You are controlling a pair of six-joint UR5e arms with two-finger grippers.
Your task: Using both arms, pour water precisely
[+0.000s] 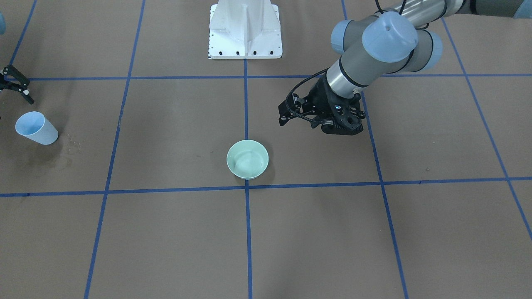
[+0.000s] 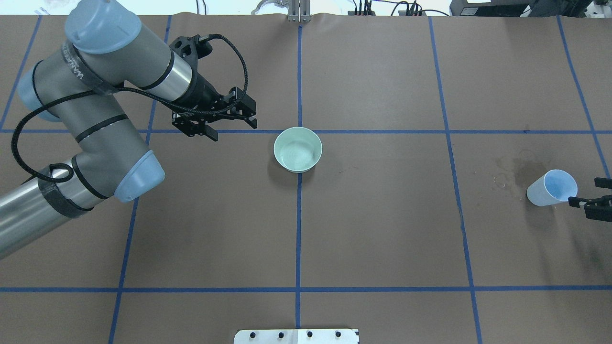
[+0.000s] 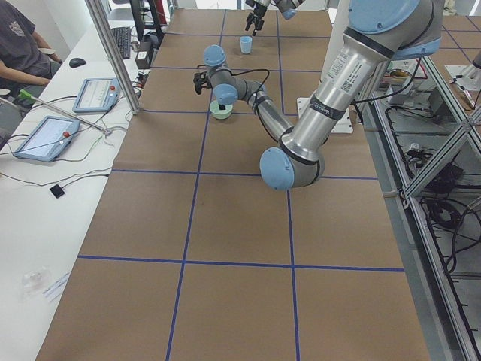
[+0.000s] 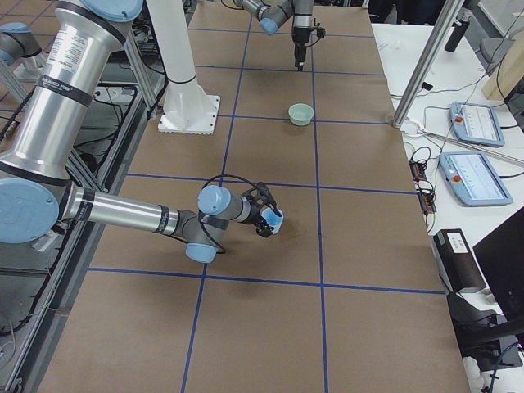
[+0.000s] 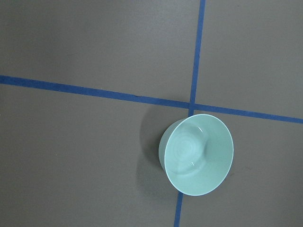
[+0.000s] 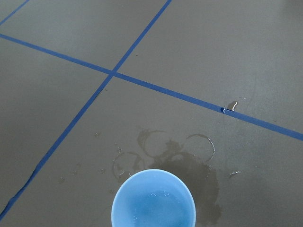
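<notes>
Hanging open and empty near the green bowl [image 2: 298, 149], my left end effector [image 2: 234, 132] could steady it; my right end effector [image 2: 585, 192] is open beside the blue cup [image 2: 550, 188].

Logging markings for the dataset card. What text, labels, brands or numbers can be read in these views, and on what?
Nothing can be quoted with confidence.
Left arm: dark lettering along the grey link, too blurred to read.
Right arm: lettering on the silver tube, too small to read.
Operator tablets: screen content too small to read.
Blue cup, green bowl: no markings visible.
</notes>
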